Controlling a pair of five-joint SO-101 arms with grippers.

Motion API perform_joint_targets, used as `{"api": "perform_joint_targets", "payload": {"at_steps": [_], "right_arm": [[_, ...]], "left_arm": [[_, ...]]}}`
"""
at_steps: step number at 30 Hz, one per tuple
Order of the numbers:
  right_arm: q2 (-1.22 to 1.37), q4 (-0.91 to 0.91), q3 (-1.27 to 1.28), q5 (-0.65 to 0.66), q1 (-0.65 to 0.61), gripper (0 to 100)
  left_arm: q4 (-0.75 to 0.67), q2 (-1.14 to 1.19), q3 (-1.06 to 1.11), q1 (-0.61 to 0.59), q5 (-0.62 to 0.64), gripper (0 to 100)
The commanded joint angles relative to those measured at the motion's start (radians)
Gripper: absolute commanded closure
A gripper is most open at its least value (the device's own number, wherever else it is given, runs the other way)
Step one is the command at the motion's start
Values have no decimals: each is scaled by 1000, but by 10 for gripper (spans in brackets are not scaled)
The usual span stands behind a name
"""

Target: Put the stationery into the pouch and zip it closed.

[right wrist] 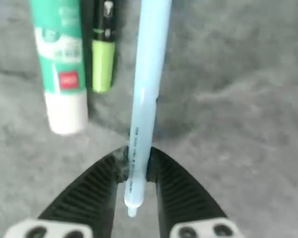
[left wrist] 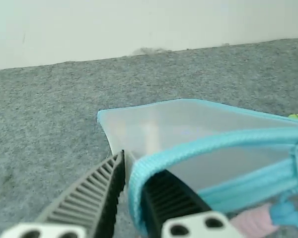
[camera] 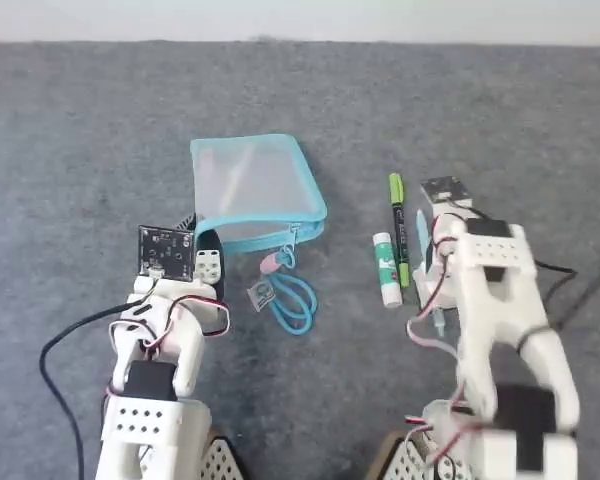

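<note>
A clear pouch with turquoise trim lies mid-table, its zipper edge facing the arms. My left gripper is shut on the pouch's near left corner; in the left wrist view the trim sits between the black fingers. My right gripper is shut on a pale blue pen, seen beside that arm in the high view as the pale blue pen. A green-and-white glue stick and a black-and-green marker lie on the carpet just left of the pen.
A turquoise cord loop with a pink tag and a small grey tag trails from the zipper toward the arms. Grey carpet covers the table. A black cable runs at the left arm's base.
</note>
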Motion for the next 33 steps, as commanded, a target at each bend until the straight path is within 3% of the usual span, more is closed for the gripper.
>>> {"api": "perform_joint_targets", "payload": {"at_steps": [1,4,8,13,20,33], "right_arm": [[-283,148,-118,49,8,991],[-438,320,-242,84,-85,991],[-484,562,-437,97,-346,991],[-409,578,-457,97,-573,992],[-266,576,-454,106,-639,992],[-189,570,-534,106,-639,991]], "left_arm": [[2,8,-19,12,-8,988],[0,8,-19,12,-8,988],[-2,8,-19,12,-9,988],[-2,12,-19,12,-9,988],[-2,12,-19,12,-9,988],[-2,8,-19,12,-9,988]]}}
